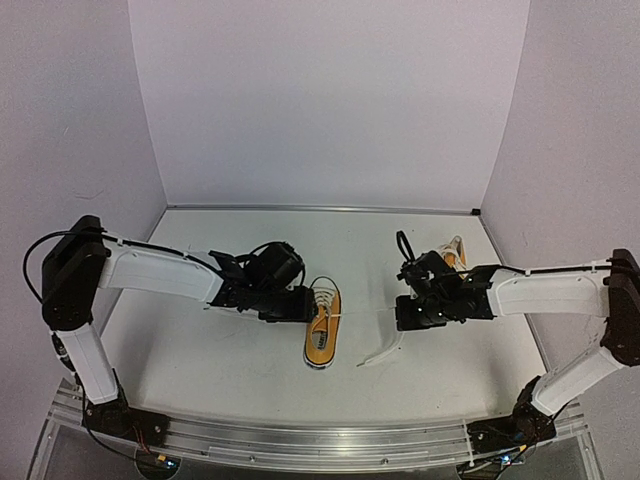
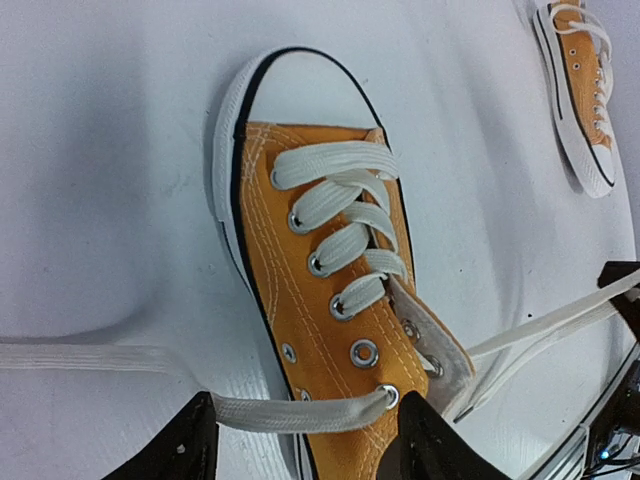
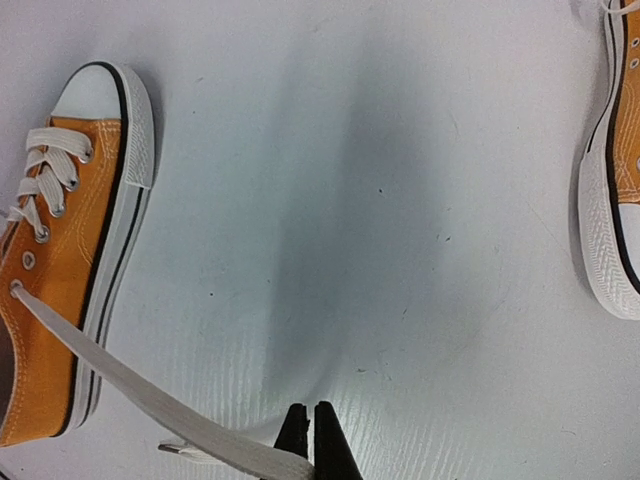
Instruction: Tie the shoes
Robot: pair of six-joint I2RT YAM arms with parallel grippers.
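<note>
One orange-yellow shoe (image 1: 322,328) with a white sole lies mid-table, toe toward the back. My left gripper (image 1: 297,304) is open at its left side. In the left wrist view, the fingers (image 2: 186,444) straddle the shoe (image 2: 330,300) near its top eyelet. One white lace (image 2: 290,413) runs from that eyelet across the gap and off to the left. My right gripper (image 3: 312,425) is shut on the shoe's other white lace (image 3: 120,385), held taut from the shoe (image 3: 55,270). The second shoe (image 1: 455,254) lies behind my right gripper (image 1: 402,318).
White walls close in the table at the back and both sides. The second shoe also shows at the left wrist view's top right (image 2: 585,95) and at the right wrist view's right edge (image 3: 612,200). A loose lace end (image 1: 382,350) trails toward the front.
</note>
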